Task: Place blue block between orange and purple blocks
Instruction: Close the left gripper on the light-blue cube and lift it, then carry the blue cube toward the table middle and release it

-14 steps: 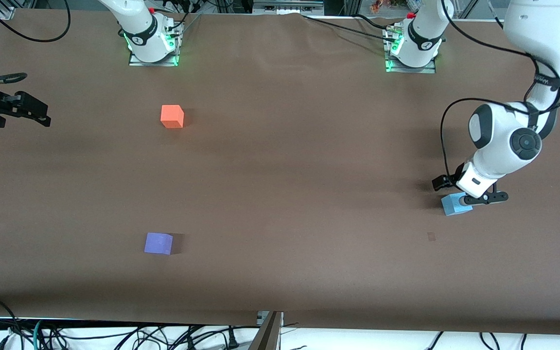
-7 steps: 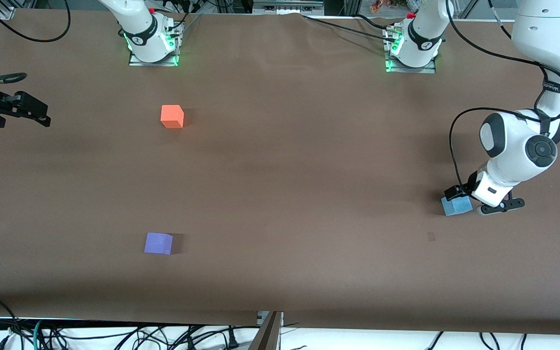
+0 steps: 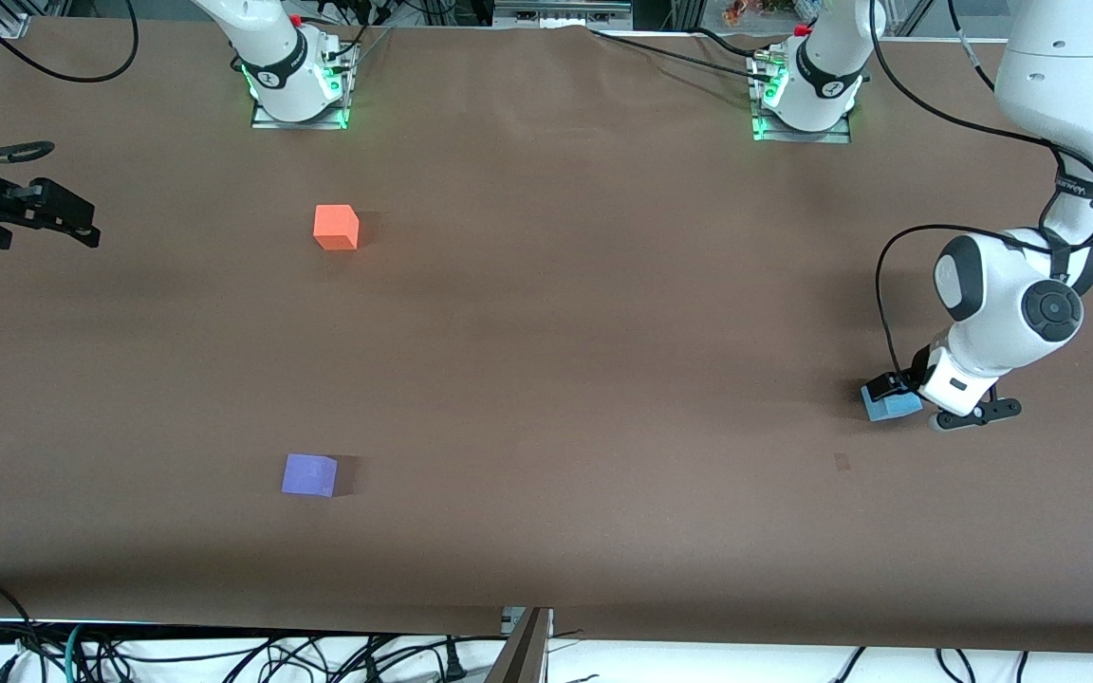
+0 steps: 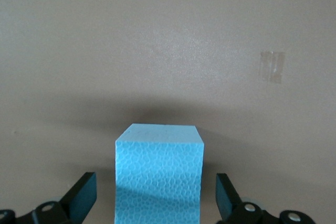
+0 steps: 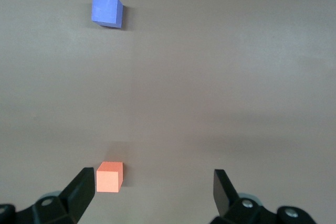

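my left claw [image 4: 157, 203] is still above the tabletop [image 3: 603, 332], wide, fingers [image 4: 79, 198] either side of the blue block [image 3: 891, 404], gaps both sides. block square to the claw, near the left arm's end. purple block [image 3: 309, 474] and orange block [image 3: 336, 228] well apart, bare room between. right claw [image 5: 152, 192] waits wide.

White arms [image 3: 1002, 294] — black joint caps, black cables, green-lit bases [image 3: 300, 90]

No readable text, labels, brands or numbers anywhere. Only small dark markings on the base collars of both arms, too small to make out.
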`<state>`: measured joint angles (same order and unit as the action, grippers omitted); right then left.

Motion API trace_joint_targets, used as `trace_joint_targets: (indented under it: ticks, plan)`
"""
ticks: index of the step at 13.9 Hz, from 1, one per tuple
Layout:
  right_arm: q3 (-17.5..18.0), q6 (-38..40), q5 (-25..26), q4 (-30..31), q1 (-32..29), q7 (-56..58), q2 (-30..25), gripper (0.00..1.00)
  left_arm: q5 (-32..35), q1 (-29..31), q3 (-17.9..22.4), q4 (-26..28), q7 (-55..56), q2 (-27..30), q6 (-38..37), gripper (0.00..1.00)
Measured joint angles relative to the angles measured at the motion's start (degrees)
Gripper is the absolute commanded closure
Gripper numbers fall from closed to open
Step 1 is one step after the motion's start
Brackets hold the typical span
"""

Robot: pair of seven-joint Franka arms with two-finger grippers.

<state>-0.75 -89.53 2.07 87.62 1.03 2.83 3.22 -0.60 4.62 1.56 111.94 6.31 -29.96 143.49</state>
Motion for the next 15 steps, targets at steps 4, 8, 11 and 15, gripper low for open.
trace_joint_targets:
  ticks: [4,8,11,15]
  plan:
    - [-0.02,0.00,0.00,0.00,-0.01,0.00,0.00,0.00,0.00,0.10,0.00,-1.55,-0.96,-1.70,0.00,0.60]
    - [-0.02,0.00,0.00,0.00,-0.01,0.00,0.01,0.00,0.00,0.16,-0.04,-2.46,-1.39,-2.22,-0.11,0.91]
    - [-0.02,0.00,0.00,0.00,-0.01,0.00,0.01,0.00,0.00,-0.31,-1.01,-2.88,-1.49,-2.19,-0.73,0.91]
    - [-0.15,0.00,0.00,0.00,-0.06,0.00,0.02,0.00,0.00,-1.22,-8.02,-5.54,-1.29,-0.72,-6.76,0.93]
